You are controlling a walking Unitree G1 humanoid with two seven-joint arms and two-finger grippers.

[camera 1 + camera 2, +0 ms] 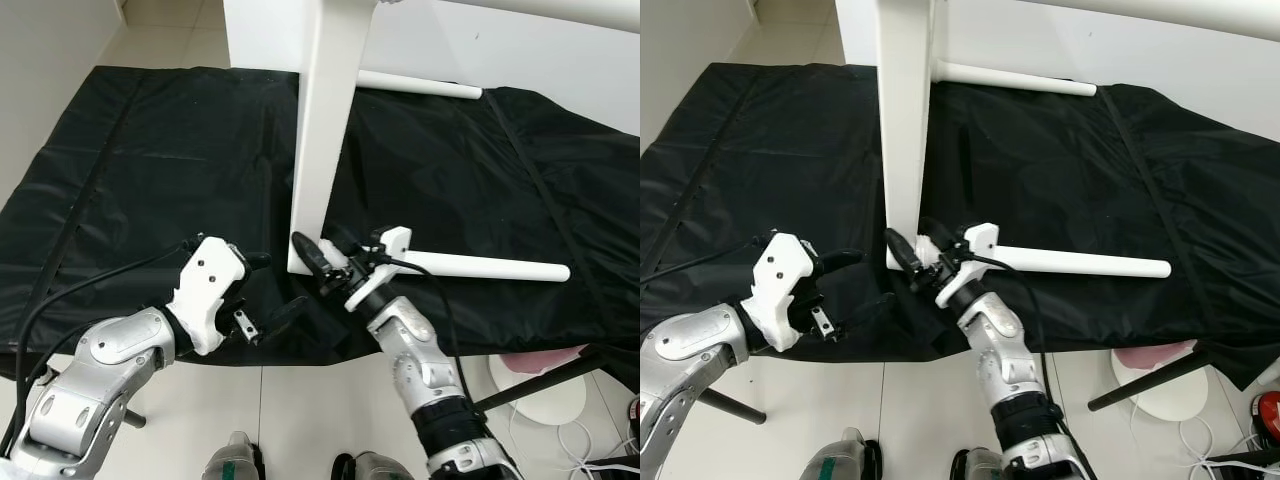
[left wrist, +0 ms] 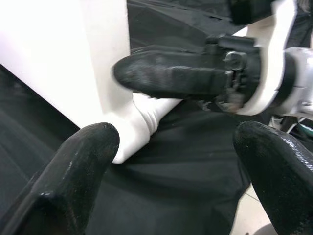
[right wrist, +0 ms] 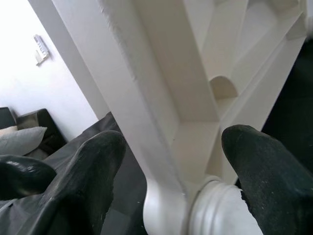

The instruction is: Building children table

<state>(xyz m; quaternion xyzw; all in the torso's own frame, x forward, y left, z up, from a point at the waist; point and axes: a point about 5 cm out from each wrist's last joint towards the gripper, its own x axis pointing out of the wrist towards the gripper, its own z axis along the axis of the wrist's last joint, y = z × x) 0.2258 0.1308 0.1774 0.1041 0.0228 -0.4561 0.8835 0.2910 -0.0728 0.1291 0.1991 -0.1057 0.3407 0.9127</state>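
Observation:
The white children's table point(image 1: 325, 120) stands tipped on a black cloth point(image 1: 150, 160), one corner resting on it. A white round leg point(image 1: 490, 266) runs from that corner to the right along the cloth. A second leg point(image 1: 415, 86) sticks out farther back. My right gripper point(image 1: 320, 250) is open at the corner, its fingers either side of the frame and the leg's top point(image 3: 215, 215). One of its fingers point(image 2: 171, 73) lies against the table's side. My left gripper point(image 1: 275, 288) is open just left of the corner, holding nothing.
The cloth ends near my feet, with tiled floor point(image 1: 300, 410) beyond it. At the lower right are a white round base point(image 1: 1160, 385), a black bar point(image 1: 545, 378) and white cables point(image 1: 1220, 455). A white wall point(image 1: 40, 60) rises on the left.

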